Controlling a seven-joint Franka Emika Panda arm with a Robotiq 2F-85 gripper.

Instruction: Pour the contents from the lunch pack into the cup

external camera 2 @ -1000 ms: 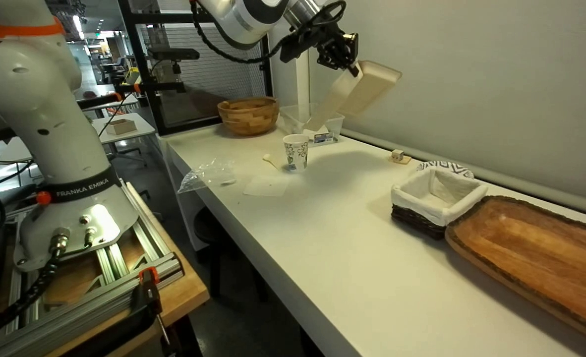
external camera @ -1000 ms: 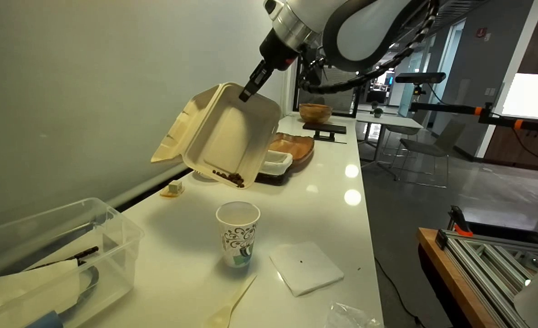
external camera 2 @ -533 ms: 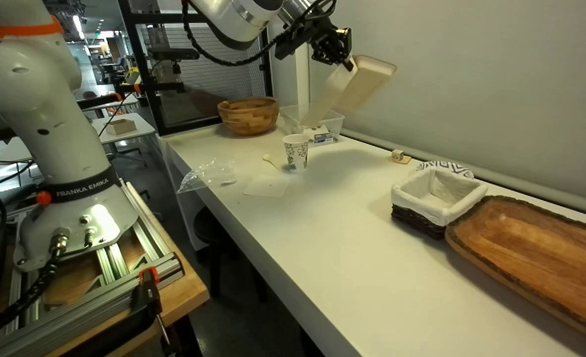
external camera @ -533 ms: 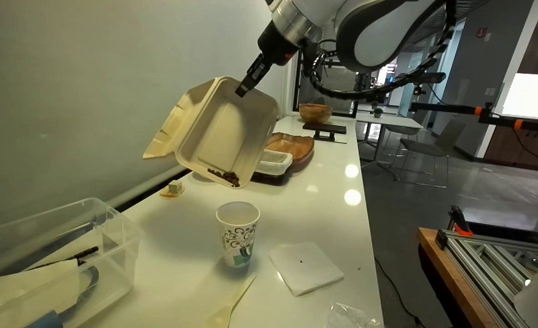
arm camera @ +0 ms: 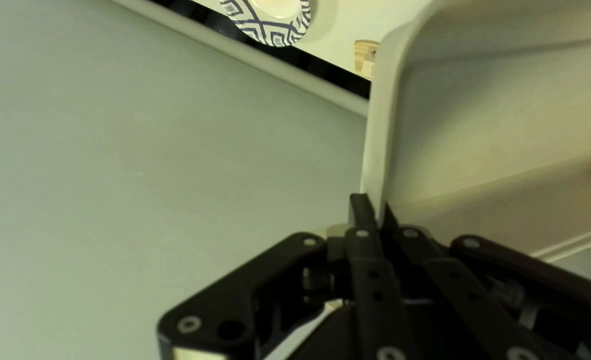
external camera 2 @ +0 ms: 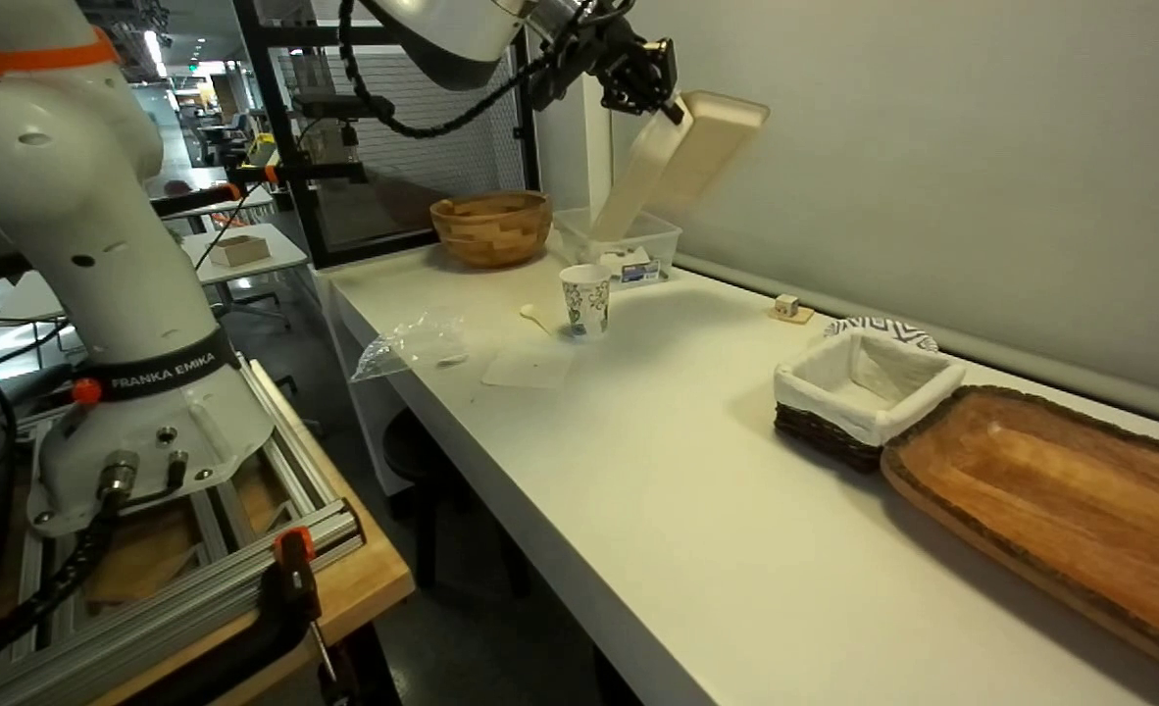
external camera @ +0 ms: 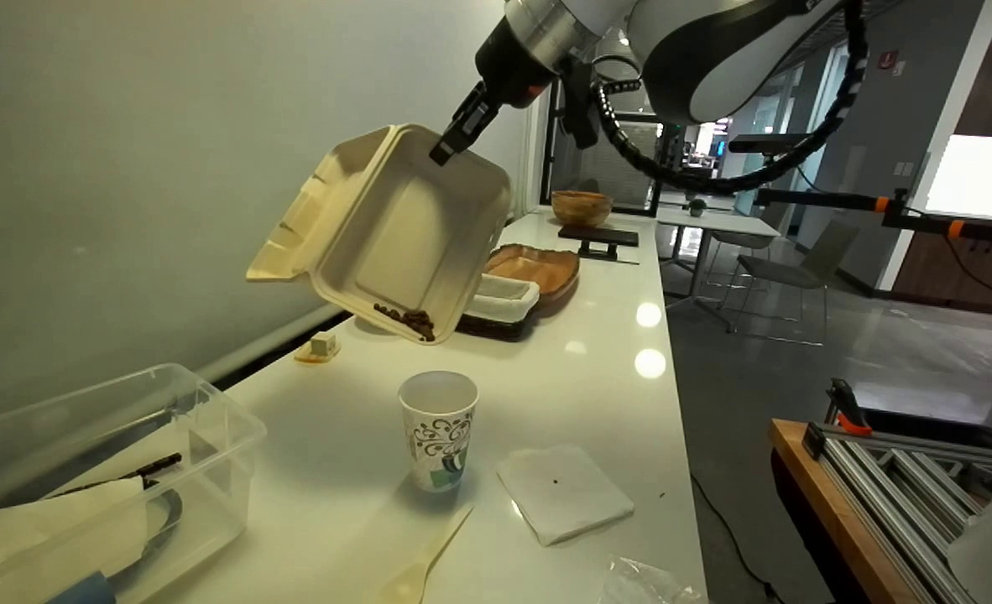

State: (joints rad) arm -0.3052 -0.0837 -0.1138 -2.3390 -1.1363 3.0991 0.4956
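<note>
We judge the box [external camera: 412, 226] light, semi-stiff, liable to flex at the hinge and easily crushed; best hold is an edge. Gripper [arm camera: 374, 210] clenched on its upper edge. Appearance: tan, matt, two halves unfolded, w/ dark bits [external camera: 418, 321] lying nr. the lowest corner. Loc.: tilted, in air above the counter [external camera: 546, 411], apart from the cup [external camera: 439, 436]; we can't confirm that corner's directly over it.

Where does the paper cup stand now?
In an exterior view, the paper cup stands on the counter, left of the napkin and just beyond the spoon.
</note>
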